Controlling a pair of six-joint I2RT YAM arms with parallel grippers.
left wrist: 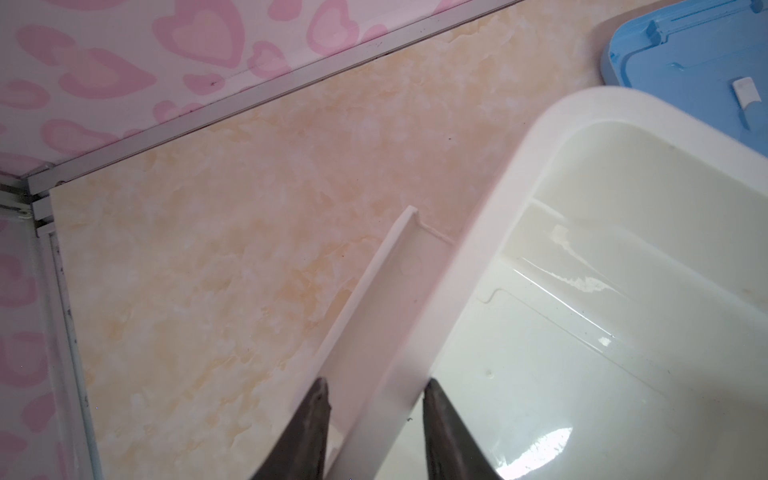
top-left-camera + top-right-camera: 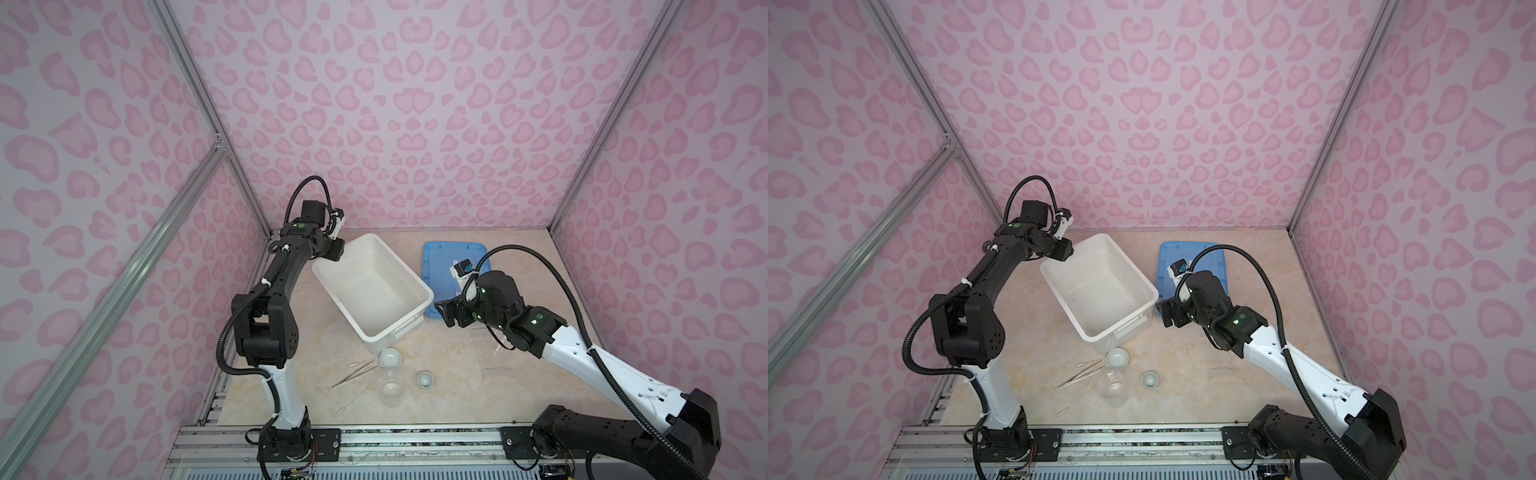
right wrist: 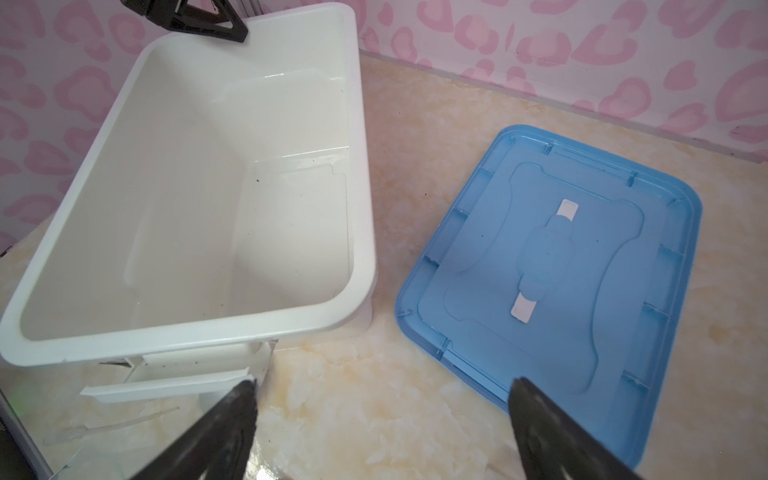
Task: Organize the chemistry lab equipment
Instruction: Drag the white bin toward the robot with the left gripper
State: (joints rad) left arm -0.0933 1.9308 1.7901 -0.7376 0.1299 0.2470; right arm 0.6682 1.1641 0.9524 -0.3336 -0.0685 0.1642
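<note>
1. White and shallow, the larger dish (image 2: 390, 358) stands on the desk (image 2: 457, 374) just in front of the near corner of the white bin (image 2: 409, 320). The smaller dish (image 2: 424, 379), of the same round shape, stands to its right, a little apart.
2. Just in front of the larger dish stands the clear beaker (image 2: 391, 388), upright. It is so transparent that the marble pattern of the desk shows through it.
3. Left of the dishes lie the thin metal tweezers (image 2: 353, 375), flat and slanted, with one end near the larger dish.
4. The clear dropper (image 2: 353, 400) lies flat to the left of the beaker. It is very faint, and its bulb end points toward the front edge of the desk.
5. All these things are on the desk outside the bin. The blue lid (image 3: 552, 257) lies flat on the desk beside the bin, on its right in both top views.
6. The left hand (image 1: 376, 390) is at the far left corner of the bin, with one of its fingers (image 1: 320, 415) outside the rim and the other inside. I cannot tell whether they press on the rim.
7. The right hand (image 3: 384, 386) hangs high over the desk between bin and lid. Its fingers are wide apart and hold nothing.
</note>
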